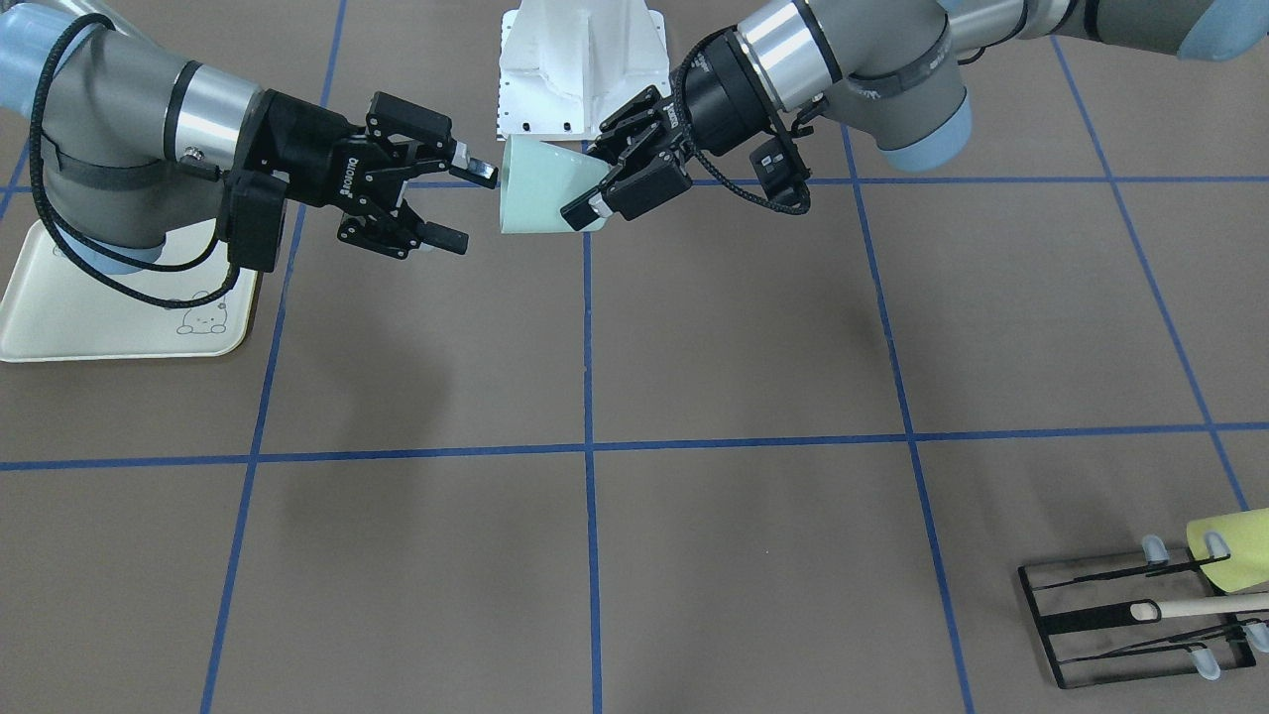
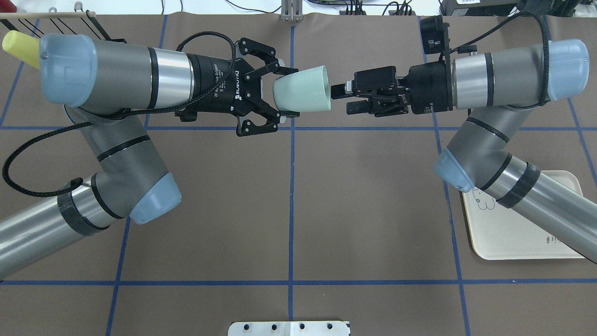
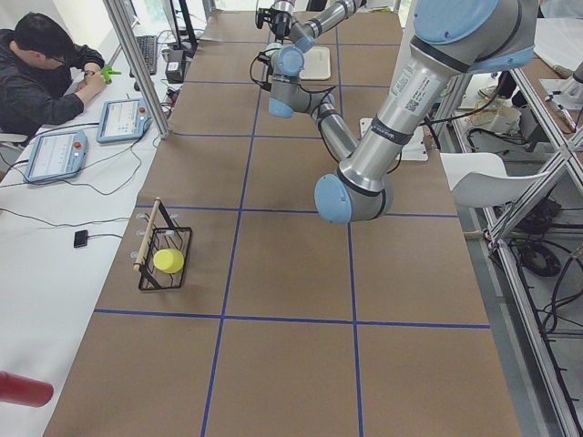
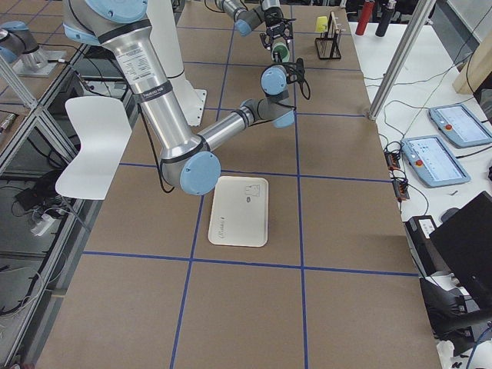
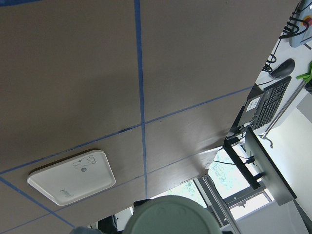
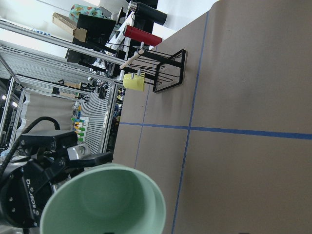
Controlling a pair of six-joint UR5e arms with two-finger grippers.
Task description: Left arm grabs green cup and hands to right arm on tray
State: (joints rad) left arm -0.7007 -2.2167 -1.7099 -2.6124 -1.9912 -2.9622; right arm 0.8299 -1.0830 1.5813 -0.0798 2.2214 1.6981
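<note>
Small pale mint-green plastic tumbler (image 2: 303, 88), held sideways in mid-air between the arms, its base clamped in the black left gripper (image 2: 280, 92), points its open mouth rightward at the spread, empty fingers of the black right gripper (image 2: 341, 99) just beside the rim.

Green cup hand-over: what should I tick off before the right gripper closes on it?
1. Left gripper holds the green cup: ok, shut on its base end, with the cup on its side above the table.
2. Cup's mouth faces the right gripper: ok.
3. Right gripper open: ok, jaws spread.
4. Right fingers straddle the cup's wall: not ok, the tips only reach the rim.
5. Upper right fingertip clear of the rim: cannot tell.
6. Tray free to receive the cup: ok, nothing lies on it.
</note>
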